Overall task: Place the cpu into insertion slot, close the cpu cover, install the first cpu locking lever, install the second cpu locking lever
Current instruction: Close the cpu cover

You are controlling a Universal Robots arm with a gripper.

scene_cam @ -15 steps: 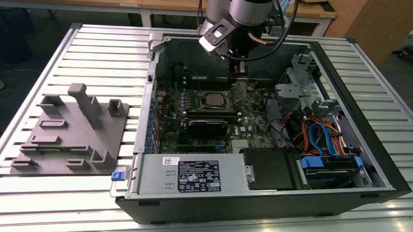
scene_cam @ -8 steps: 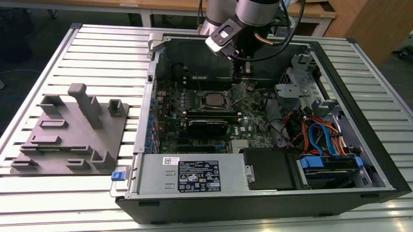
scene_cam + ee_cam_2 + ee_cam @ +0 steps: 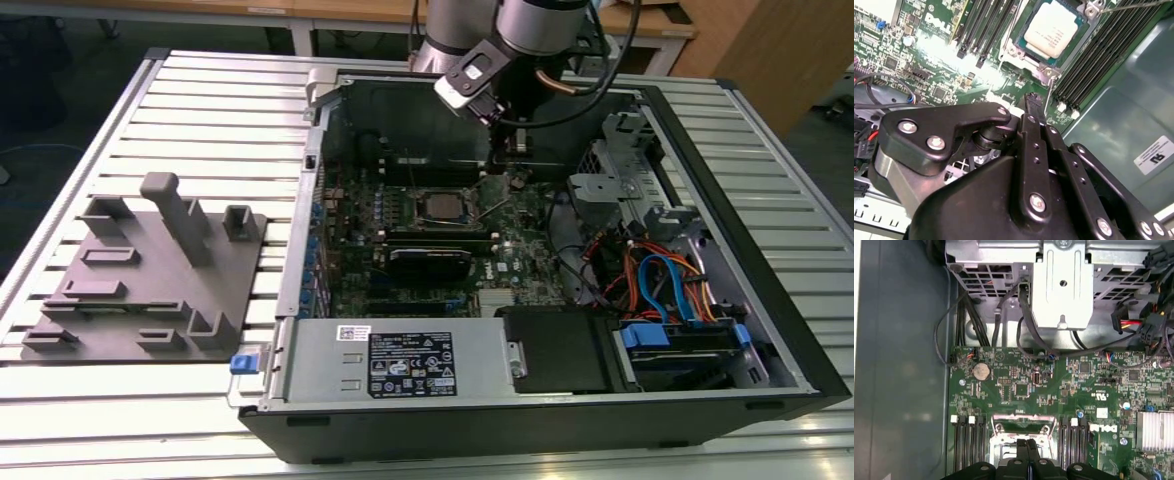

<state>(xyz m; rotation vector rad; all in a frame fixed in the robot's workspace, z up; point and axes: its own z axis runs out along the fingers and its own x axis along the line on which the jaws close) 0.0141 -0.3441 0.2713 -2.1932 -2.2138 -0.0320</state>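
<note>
"Gripper (image 3: 1031, 100) first: its black, bolted links sit closest in the second wrist view. How do the fingers (image 3: 1022, 452) stand?"

"Pressed together. In the first wrist view the two meet edge to edge."

"And the cpu (image 3: 1054, 29)?"

"Seated in the insertion slot (image 3: 1029, 59), dull silver top up, on the green board (image 3: 1019, 365) between two banks of long black memory slots (image 3: 1104, 55). The gripper's tip hangs near one corner of the slot, apart from the chip itself."

"Any lever nearby?"

"A thin wire lever (image 3: 1049, 95) runs just beside the fingertip; whether they touch I cannot tell. A second wire (image 3: 1134, 5) crosses past the far corner of the slot."

"The cpu cover (image 3: 1023, 418)?"

"Its silver frame shows just beyond the fingers in the first wrist view — whether it lies fully flat I cannot tell."

"And from outside?"

"In the exterior view the arm (image 3: 534, 25) reaches down into the open computer case (image 3: 534, 440), which lies on its side on the slatted tabletop (image 3: 200, 100). A grey moulded fixture (image 3: 147, 270) sits on the tabletop to the exterior view's left of the case — just beside it."
</note>
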